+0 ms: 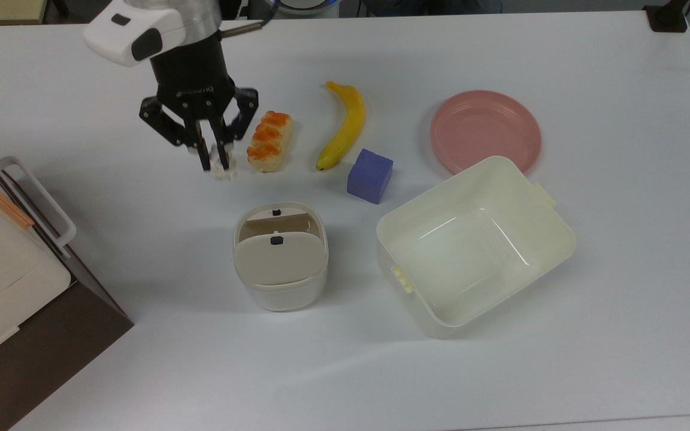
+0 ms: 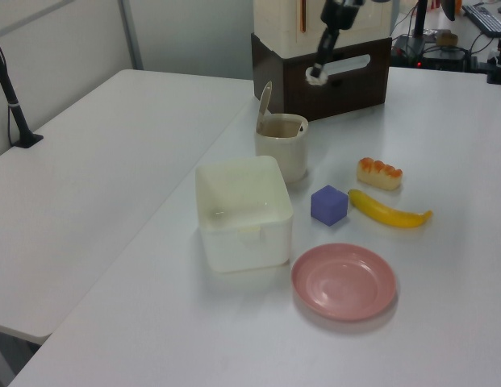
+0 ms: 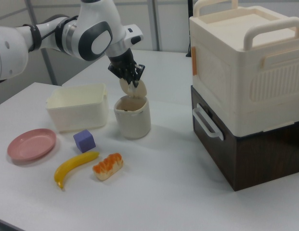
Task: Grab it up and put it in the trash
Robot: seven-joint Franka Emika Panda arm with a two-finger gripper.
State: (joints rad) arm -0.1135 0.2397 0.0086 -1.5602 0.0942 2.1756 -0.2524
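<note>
Well, the gripper (image 1: 213,163) hung high above the table (image 1: 560,371), its fingers pinched nearly together on the paper wad (image 1: 223,170) — a small whitish scrap at the tips. In the right view it sat just over the trash bin (image 3: 133,117), whose beige lid (image 1: 272,257) stood tilted, the bread roll (image 1: 268,140) well below.

We see a smooth, matt white surface (image 1: 560,371) under everything. The trash (image 1: 280,257) looks like plastic — cream walls, a matt beige lid. The tub (image 1: 475,245) is glossy cream plastic, with highlights along its inner walls. The pink plate (image 1: 486,130) has a soft sheen. The paper wad (image 1: 223,170) is crumpled and rough, held in the black matt end effector (image 1: 214,161). The arm's shell (image 3: 91,33) is glossy white plastic — grey at the joints.
</note>
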